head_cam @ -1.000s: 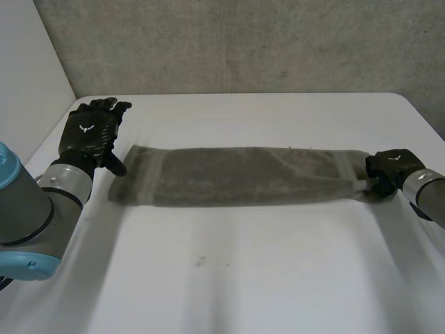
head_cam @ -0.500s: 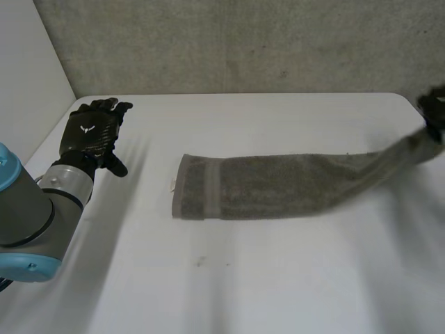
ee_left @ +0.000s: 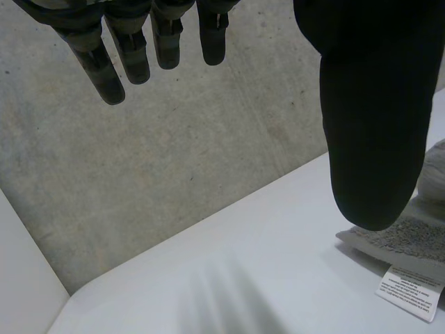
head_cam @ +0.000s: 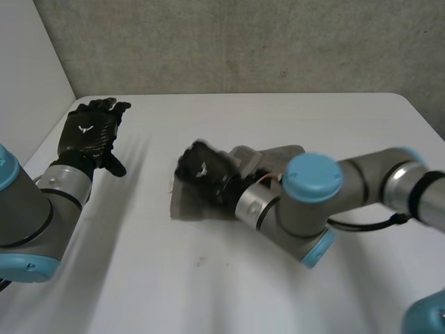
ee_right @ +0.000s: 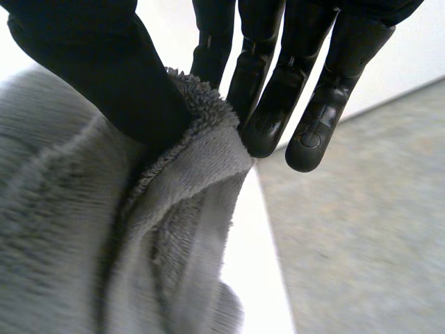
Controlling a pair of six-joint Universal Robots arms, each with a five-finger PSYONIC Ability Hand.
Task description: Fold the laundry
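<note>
Fingers (ee_right: 268,118) and thumb of the right hand (head_cam: 203,172) pinch a folded edge of the grey terry-cloth towel (ee_right: 83,229), its pile bunched between them in the right wrist view. In the head view that hand sits near the middle of the frame, over the towel's left end, and the right arm reaches across the cloth, hiding much of it on the white desk (head_cam: 208,292). At upper left the left hand (head_cam: 88,136) is apart from the towel, its fingers (ee_left: 132,56) straight, spread and holding nothing. A white care label (ee_left: 410,289) lies on the desk near its thumb.
</note>
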